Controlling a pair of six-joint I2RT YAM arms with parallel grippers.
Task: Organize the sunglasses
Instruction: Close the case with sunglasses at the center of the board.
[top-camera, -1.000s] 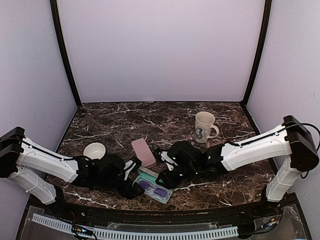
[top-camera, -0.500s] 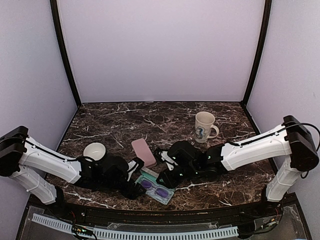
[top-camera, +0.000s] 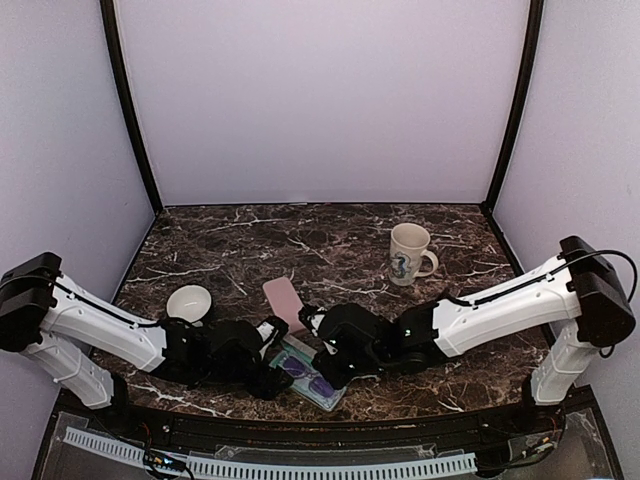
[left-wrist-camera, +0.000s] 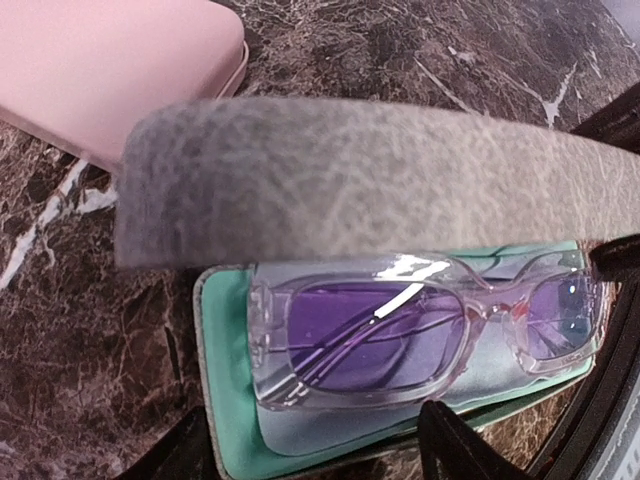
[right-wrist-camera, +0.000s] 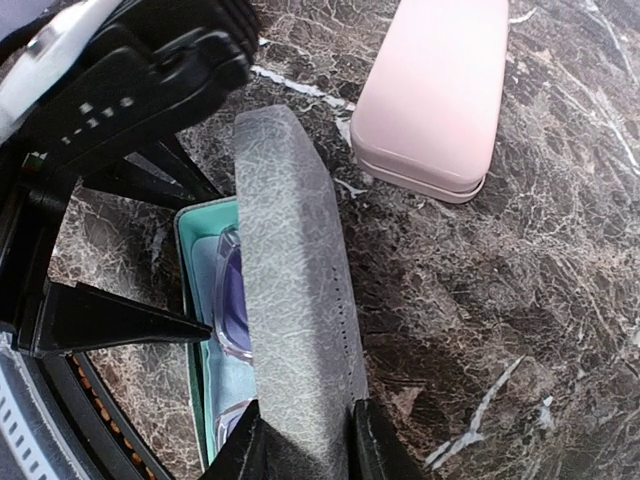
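One pair of sunglasses (left-wrist-camera: 400, 335) with a translucent pinkish frame and purple lenses lies on a light blue cloth (left-wrist-camera: 330, 425) inside the teal-lined base (left-wrist-camera: 225, 400) of a grey case. The case's grey lid (right-wrist-camera: 295, 280) stands half raised over them. My right gripper (right-wrist-camera: 305, 450) is shut on that lid, one finger on each face. My left gripper (left-wrist-camera: 315, 455) is open, its fingertips (left-wrist-camera: 450, 450) straddling the case's near edge. In the top view both grippers, left (top-camera: 275, 375) and right (top-camera: 325, 360), meet at the case (top-camera: 312, 385) by the front edge.
A shut pink case (top-camera: 285, 300) lies just behind the grey one, also in the wrist views (right-wrist-camera: 435, 90). A white bowl (top-camera: 189, 302) sits at the left and a white mug (top-camera: 408, 254) at the back right. The table's front edge runs right below the case.
My right gripper has barely moved, but its jaws have narrowed onto the grey lid, which now leans over the sunglasses. The left gripper has closed slightly and barely moved.
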